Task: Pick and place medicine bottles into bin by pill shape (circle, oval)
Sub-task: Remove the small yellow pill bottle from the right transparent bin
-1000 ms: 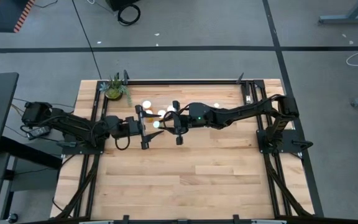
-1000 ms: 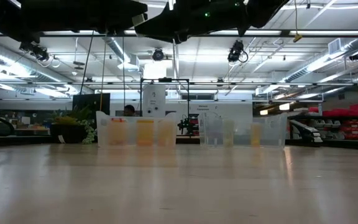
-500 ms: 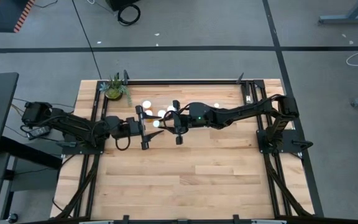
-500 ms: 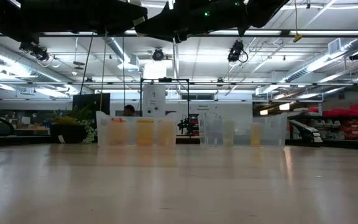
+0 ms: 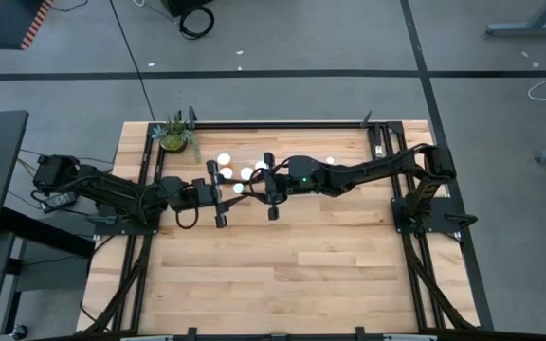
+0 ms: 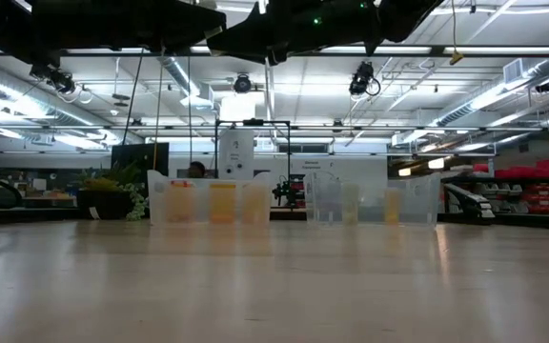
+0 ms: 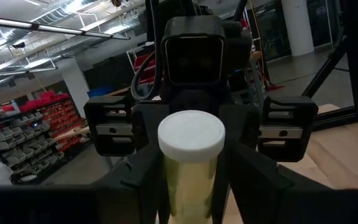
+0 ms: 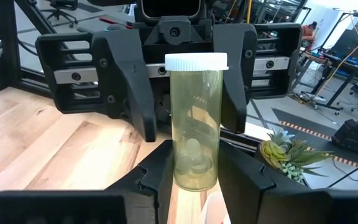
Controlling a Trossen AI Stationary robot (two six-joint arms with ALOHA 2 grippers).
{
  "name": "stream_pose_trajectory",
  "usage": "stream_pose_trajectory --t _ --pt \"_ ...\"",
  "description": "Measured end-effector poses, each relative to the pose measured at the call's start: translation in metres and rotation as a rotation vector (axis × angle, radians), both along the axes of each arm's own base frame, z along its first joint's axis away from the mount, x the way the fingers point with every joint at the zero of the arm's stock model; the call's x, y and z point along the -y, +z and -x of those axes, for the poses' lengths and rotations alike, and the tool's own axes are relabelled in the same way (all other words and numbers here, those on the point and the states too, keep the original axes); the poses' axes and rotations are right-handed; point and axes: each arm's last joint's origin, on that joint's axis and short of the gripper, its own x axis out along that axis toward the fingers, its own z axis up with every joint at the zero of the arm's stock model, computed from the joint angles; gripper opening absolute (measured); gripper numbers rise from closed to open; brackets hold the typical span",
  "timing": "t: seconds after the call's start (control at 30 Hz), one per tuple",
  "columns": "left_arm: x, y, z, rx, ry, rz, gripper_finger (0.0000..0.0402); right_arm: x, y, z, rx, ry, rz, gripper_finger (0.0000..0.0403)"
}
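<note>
Here the bottle (image 8: pixel 196 118) stands upright above mid-desk, gripped low by the right claw (image 8: pixel 194 177). The left claw (image 5: pixel 222 192) faces it, fingers (image 8: pixel 129 87) flanking the cap, not visibly clamped.

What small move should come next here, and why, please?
Probably close the left gripper's jaws onto the bottle: they flank it near the cap with a gap showing, while the right gripper grips its lower end, so a handover looks set.
</note>
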Motion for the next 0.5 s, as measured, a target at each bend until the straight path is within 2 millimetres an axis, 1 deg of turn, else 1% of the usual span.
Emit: stream_pose_trajectory --t 0.3,0.5 --pt "-0.0001 0.0000 0.0000 0.000 0.001 0.000 0.0125 0.0000 0.0001 0.0001 0.000 0.000 0.000 0.0123" --pt "-0.0001 -0.0002 0.0000 -0.001 0.001 0.001 0.0113 0.0000 -0.0001 0.0001 -0.003 0.001 0.003 0.0123"
